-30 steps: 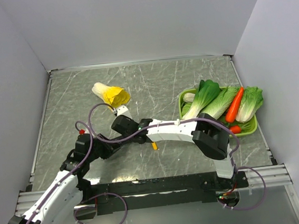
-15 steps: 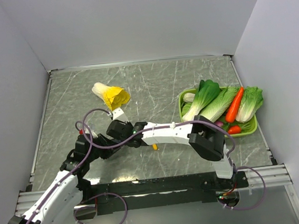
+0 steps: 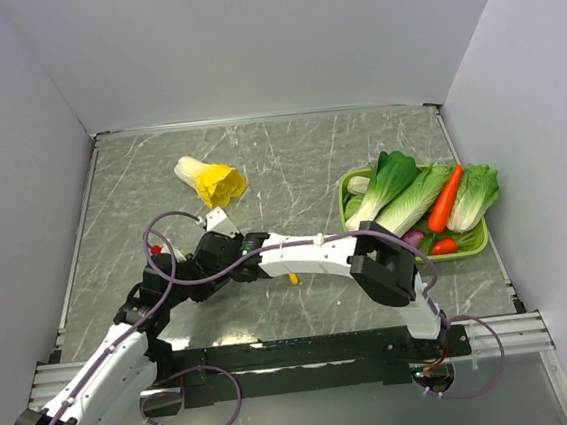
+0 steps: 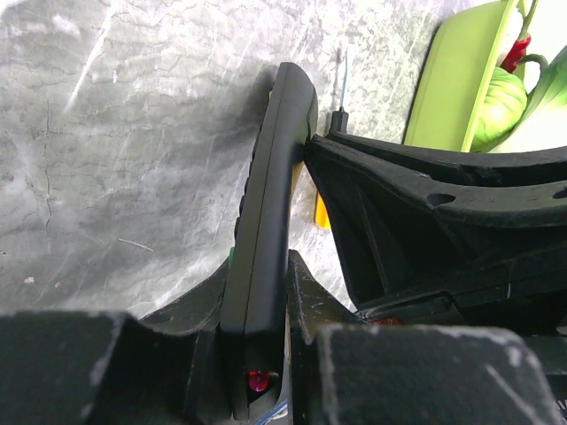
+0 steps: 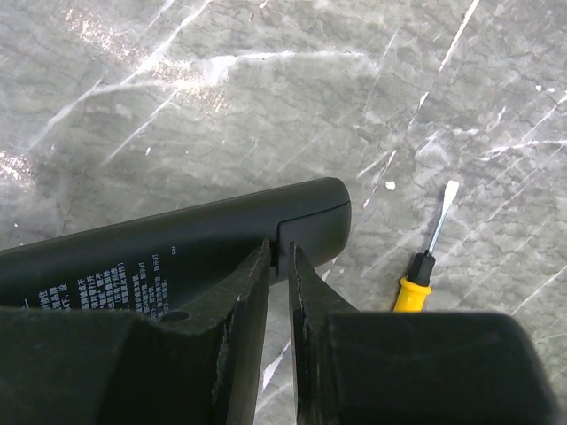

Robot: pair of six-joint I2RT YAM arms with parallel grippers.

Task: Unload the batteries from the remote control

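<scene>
My left gripper (image 4: 261,341) is shut on the remote control (image 4: 266,221), a slim black bar held on its long edge just above the table. My right gripper (image 5: 279,257) has its fingers almost together with nothing between them. Its tips touch the remote's printed back (image 5: 177,248) at the seam of the end cover. From above, both grippers meet left of centre, the left gripper (image 3: 192,284) below the right gripper (image 3: 215,251). The batteries are hidden. The cover looks in place.
A yellow-handled screwdriver (image 5: 418,274) lies on the table just beyond the remote and shows from above (image 3: 293,278). A green tray (image 3: 477,244) of vegetables stands at the right. A yellow-white cabbage (image 3: 210,182) lies behind the grippers.
My right gripper has turned a little and closed slightly, its tips at the remote held by the left gripper. The left arm has stayed still.
</scene>
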